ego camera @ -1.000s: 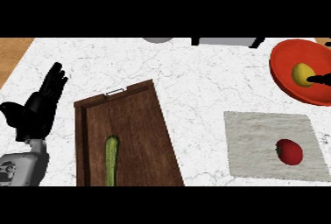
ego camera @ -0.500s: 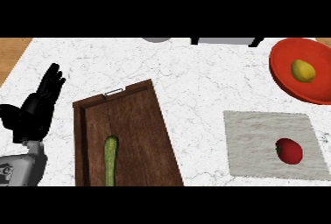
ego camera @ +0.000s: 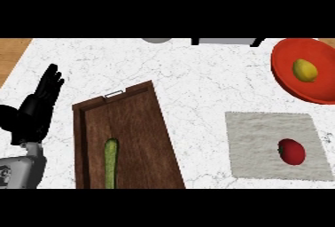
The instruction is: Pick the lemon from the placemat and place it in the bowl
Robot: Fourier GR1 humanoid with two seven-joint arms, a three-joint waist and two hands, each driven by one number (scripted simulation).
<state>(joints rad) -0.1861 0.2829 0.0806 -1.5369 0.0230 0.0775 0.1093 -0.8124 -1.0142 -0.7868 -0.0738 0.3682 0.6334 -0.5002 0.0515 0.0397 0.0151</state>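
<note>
The yellow lemon [ego camera: 305,70] lies inside the red bowl [ego camera: 291,83] at the upper right edge of the head view. The grey placemat [ego camera: 262,144] lies at the lower right with a red tomato [ego camera: 291,151] on it. My left hand [ego camera: 36,111] stands open at the left edge, fingers straight and pointing up, holding nothing. My right hand does not show.
A dark wooden tray [ego camera: 141,133] lies in the middle of the white marble counter, with a green cucumber [ego camera: 111,162] on it. Grey objects [ego camera: 196,41] peek in at the counter's far edge. Wooden floor shows at the top left corner.
One second ago dark fingertips of the right hand showed at the bowl beside the lemon; they have withdrawn out of view. The lemon stays in the bowl. The left hand has not moved.
</note>
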